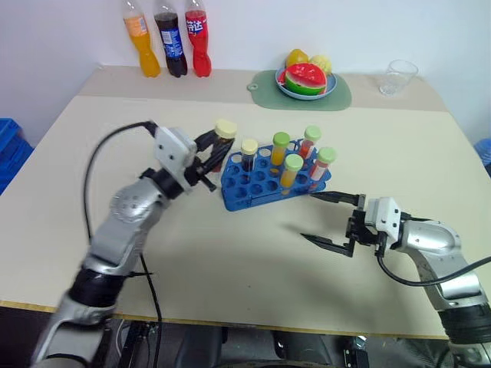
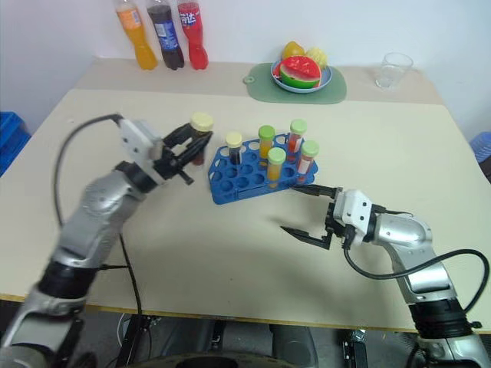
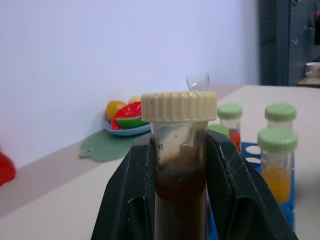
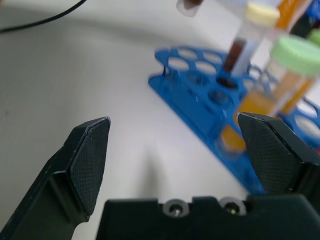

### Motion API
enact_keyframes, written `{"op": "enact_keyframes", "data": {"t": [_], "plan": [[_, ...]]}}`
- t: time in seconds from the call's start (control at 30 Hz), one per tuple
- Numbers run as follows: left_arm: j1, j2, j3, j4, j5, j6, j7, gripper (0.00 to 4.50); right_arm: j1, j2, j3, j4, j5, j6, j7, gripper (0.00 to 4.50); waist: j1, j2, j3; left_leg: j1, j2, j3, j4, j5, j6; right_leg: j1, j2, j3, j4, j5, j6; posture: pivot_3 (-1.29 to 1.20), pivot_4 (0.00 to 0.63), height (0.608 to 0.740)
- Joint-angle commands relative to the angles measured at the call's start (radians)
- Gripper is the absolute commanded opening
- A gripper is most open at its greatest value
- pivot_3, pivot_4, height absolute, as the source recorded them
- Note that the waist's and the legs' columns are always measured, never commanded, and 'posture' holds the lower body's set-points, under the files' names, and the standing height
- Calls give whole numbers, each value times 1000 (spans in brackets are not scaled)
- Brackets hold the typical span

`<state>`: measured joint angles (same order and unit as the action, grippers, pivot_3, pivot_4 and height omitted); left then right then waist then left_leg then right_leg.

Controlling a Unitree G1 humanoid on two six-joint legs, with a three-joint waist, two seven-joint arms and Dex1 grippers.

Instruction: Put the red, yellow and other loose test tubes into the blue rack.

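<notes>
The blue rack (image 1: 265, 188) stands mid-table with several capped tubes upright in it: yellow and red liquids under green caps, and one dark tube under a cream cap (image 1: 249, 147). My left gripper (image 1: 217, 156) is shut on another test tube (image 1: 224, 136), which has a cream cap and dark brown liquid. It hangs upright just above the rack's left end. In the left wrist view both black fingers (image 3: 132, 200) press that tube (image 3: 180, 165) below its cap. My right gripper (image 1: 307, 215) is open and holds nothing, low over the table just in front of the rack's right end.
Three soda bottles (image 1: 170, 38) stand at the back left. A green mat with a plate of toy fruit (image 1: 307, 80) and a clear cup (image 1: 398, 77) sit at the back right. A black cable (image 1: 96, 161) loops off my left arm. A blue crate (image 1: 9, 146) sits beyond the table's left edge.
</notes>
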<state>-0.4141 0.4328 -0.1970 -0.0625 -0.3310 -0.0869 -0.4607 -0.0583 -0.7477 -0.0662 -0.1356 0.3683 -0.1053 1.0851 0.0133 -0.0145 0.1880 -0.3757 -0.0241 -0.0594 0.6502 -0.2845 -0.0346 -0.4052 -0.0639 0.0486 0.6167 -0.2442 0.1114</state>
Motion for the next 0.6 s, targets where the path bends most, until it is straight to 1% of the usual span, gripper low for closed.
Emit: {"op": "enact_keyframes", "data": {"t": [0.03,0.1,0.2,0.3,0.47,0.6], "plan": [[-21,-73,-23,84,67,-138,-53,812,35,-34,-63,-69,29,17,2,4500,-1,0,0,0,0,0,0,0,0,0,0,0,0,0,0,0,150,740],[-18,-126,-39,145,89,-204,-87,812,64,-56,-95,-92,40,30,6,4500,-1,0,0,0,0,0,0,0,0,0,0,0,1,0,1,0,150,740],[-23,-190,-41,206,107,-257,-116,812,90,-82,-132,-120,52,52,9,4500,-2,0,0,1,1,0,0,0,0,0,1,0,1,0,1,0,150,740],[-29,-236,-39,251,110,-274,-146,812,113,-99,-164,-139,59,69,11,4500,-1,0,0,1,1,0,1,0,0,0,1,0,2,0,1,0,150,740],[-29,-277,-36,329,112,-311,-203,812,142,-112,-200,-165,66,88,7,4500,-1,0,0,2,1,0,2,0,1,2,1,0,2,0,1,0,150,740],[-28,-290,-18,384,126,-314,-203,812,146,-106,-203,-173,61,92,4,4500,-1,0,0,2,1,-1,2,0,1,2,1,0,2,1,1,0,150,740]]}}
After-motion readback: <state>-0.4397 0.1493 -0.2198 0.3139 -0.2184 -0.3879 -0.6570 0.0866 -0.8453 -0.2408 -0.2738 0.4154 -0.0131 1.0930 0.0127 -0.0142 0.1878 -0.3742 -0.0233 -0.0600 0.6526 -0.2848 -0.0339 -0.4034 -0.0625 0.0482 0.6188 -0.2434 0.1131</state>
